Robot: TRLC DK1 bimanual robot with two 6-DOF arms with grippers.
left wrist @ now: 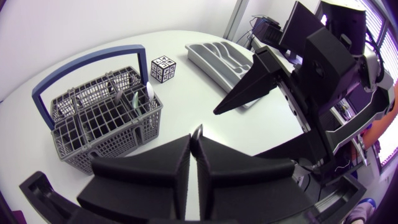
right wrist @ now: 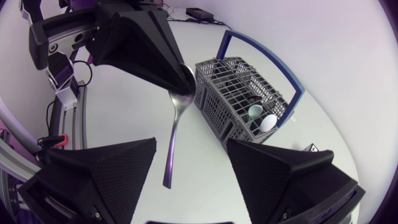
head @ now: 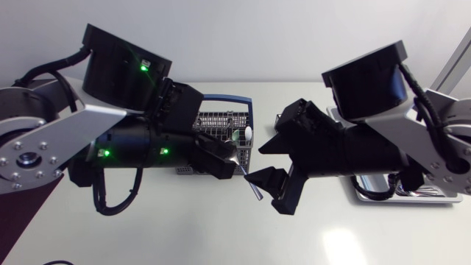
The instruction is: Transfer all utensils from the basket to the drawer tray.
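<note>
The left pincer (head: 234, 168) is clamped on a metal spoon (right wrist: 176, 118), gripped near its bowl above the tabletop (head: 184, 228), with the handle hanging free. Just behind it a grey basket (left wrist: 102, 121) with a blue handle is seen. A white-headed and a pale green-headed utensil are stood in one corner compartment. A patterned cube (left wrist: 163, 68) is set beside the basket. The right pincer (right wrist: 189, 180) is spread wide, and the spoon handle is seen between its fingers with a gap on either side. The drawer tray (left wrist: 227, 56) lies furthest right, partly under the right arm.
</note>
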